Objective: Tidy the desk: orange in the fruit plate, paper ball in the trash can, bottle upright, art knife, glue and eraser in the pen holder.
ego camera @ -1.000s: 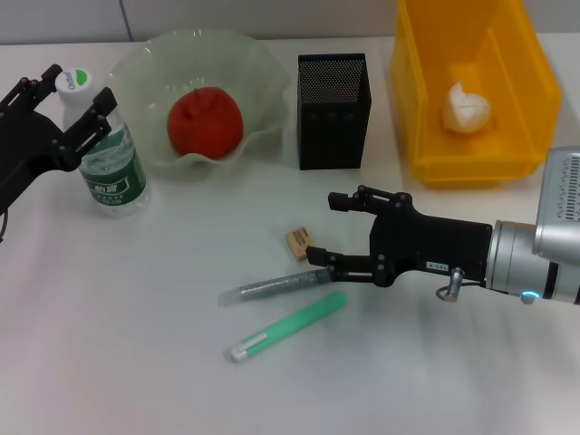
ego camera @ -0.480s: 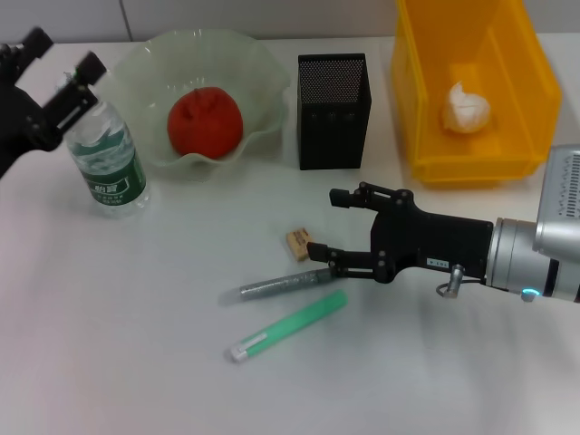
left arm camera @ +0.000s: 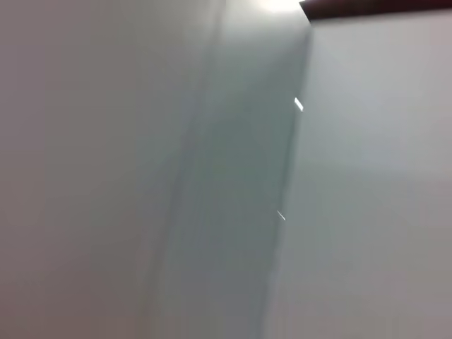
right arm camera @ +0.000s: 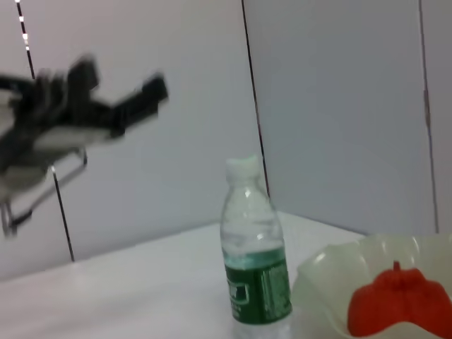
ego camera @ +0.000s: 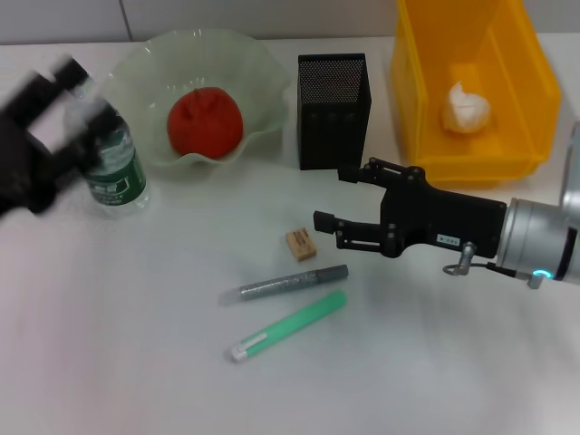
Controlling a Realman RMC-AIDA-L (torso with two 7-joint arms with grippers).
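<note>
I see the black right gripper (ego camera: 340, 198) hovering with fingers spread wide and empty, just beside the small tan eraser (ego camera: 301, 244) on the white desk (ego camera: 136, 362). The black left gripper (ego camera: 56, 113) (blurred) is spread too, clear of the upright clear plastic bottle with green label (ego camera: 111, 159). The grey art knife (ego camera: 283, 284) and green glue stick (ego camera: 288, 326) lie nearby.

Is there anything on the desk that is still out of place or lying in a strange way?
Yes. The eraser, the grey art knife and the green glue stick lie loose on the desk, none inside the black pen holder. The open right gripper hovers beside the eraser. The bottle stands upright.
</note>
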